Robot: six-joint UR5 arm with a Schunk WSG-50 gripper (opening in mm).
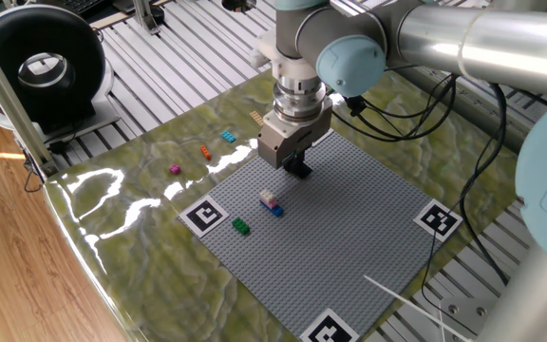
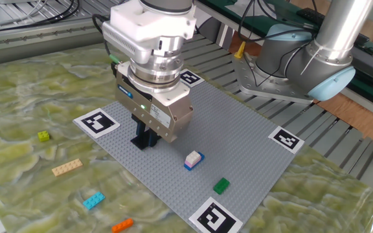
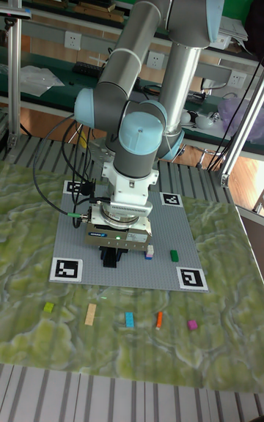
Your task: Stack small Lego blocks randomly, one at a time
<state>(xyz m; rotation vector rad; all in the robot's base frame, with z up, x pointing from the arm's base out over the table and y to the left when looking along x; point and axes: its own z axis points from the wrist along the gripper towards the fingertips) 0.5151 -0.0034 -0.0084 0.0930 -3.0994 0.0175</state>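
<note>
1. The only stack I can see is a small white Lego brick on a pink brick sitting on a blue brick (image 2: 192, 159), standing on the large grey studded baseplate (image 2: 238, 129). A small green brick (image 2: 221, 186) lies alone on the plate nearby.
2. The other loose bricks are off the plate on the mottled green mat: yellow-green (image 2: 43, 136), long tan (image 2: 67, 167), cyan (image 2: 93, 200) and orange (image 2: 122, 224). The magenta one (image 1: 174, 169) shows only in the other camera.
3. The black two-finger gripper (image 2: 145, 137) is low on the baseplate, apart from the stack. The fingers show below the wrist body, only a little open, but I cannot tell whether they are pinching anything. There is a dark shape at the tips, which may be a flat plate or only the fingers.
4. My first worry: if a piece is being pressed onto the studs off-grid, it will seat crooked or pop free when the fingers let go.
5. Second: if a piece sticks to one finger, lifting could drag it off the studs.
6. Third: the wide wrist body passes near the three-brick stack; a sideways move at this height could knock it over.
7. Fourth: the bricks are tiny, so any picking offset means a pinch on air.
</note>
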